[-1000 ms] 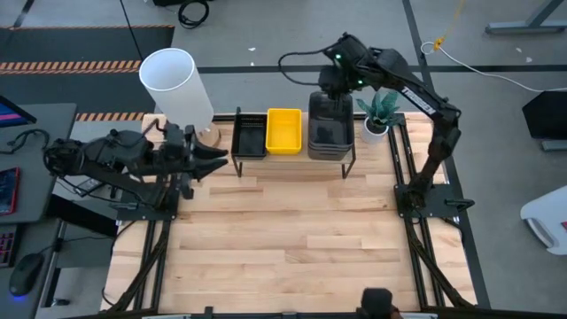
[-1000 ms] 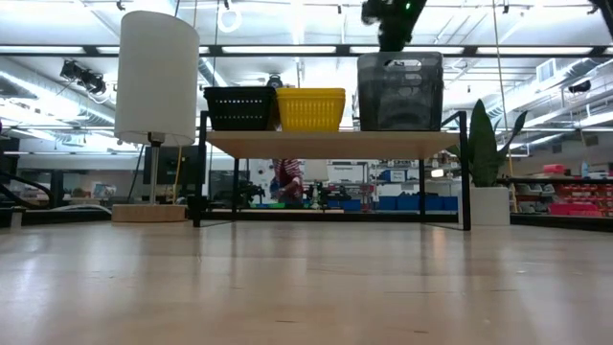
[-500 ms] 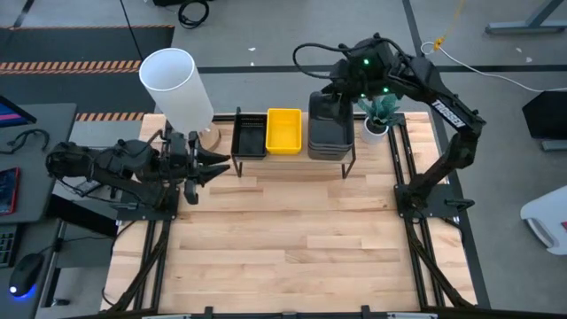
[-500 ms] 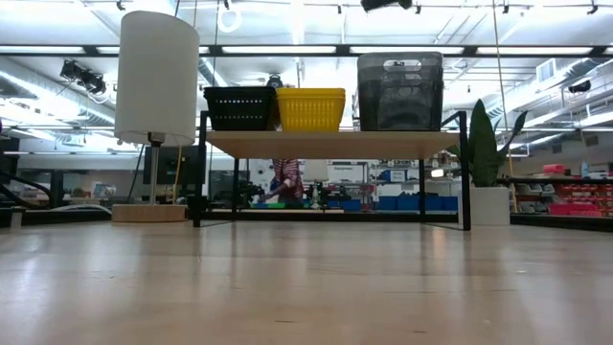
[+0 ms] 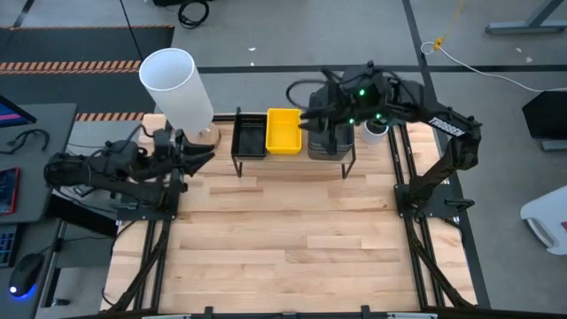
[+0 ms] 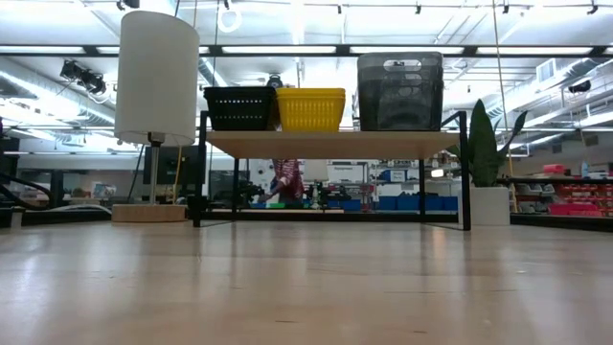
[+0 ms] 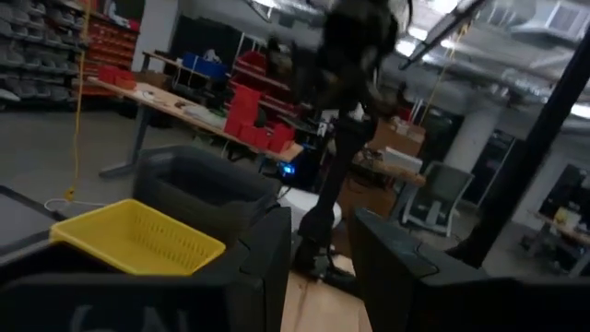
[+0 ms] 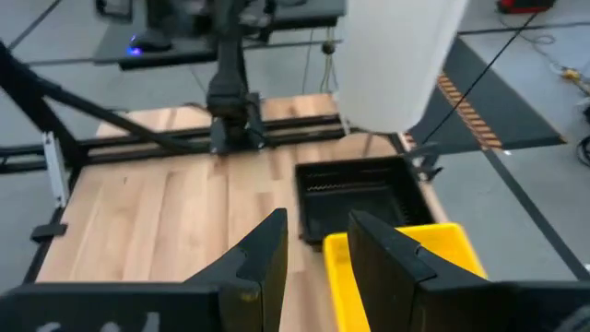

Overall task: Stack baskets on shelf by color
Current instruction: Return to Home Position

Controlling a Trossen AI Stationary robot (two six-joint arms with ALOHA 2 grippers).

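Three stacks of baskets stand on the shelf [image 6: 330, 144] at the table's far edge: black mesh baskets [image 5: 249, 135], yellow baskets [image 5: 283, 129] and taller dark grey baskets [image 6: 400, 91]. My right gripper [image 5: 308, 115] hovers open above the grey stack, pointing toward the table's left; its wrist view looks over the black baskets [image 8: 359, 198] and the yellow baskets [image 8: 406, 254]. My left gripper [image 5: 202, 152] is open by the table's left edge, short of the shelf, and touches nothing. Its wrist view shows the yellow baskets [image 7: 138, 240] and the grey baskets [image 7: 207, 189].
A white cylindrical lamp [image 5: 175, 84] stands at the far left corner beside the shelf. A small potted plant [image 5: 379, 115] sits at the shelf's right end, under my right arm. A person moves in the room behind the shelf [image 6: 285, 182]. Bare wooden tabletop [image 5: 292, 230] lies nearer.
My right gripper has risen from just above the grey stack, leaving the low view, and has swung round to point toward the table's left. My left gripper has drawn back a little toward the table's left edge. The baskets have stayed put.
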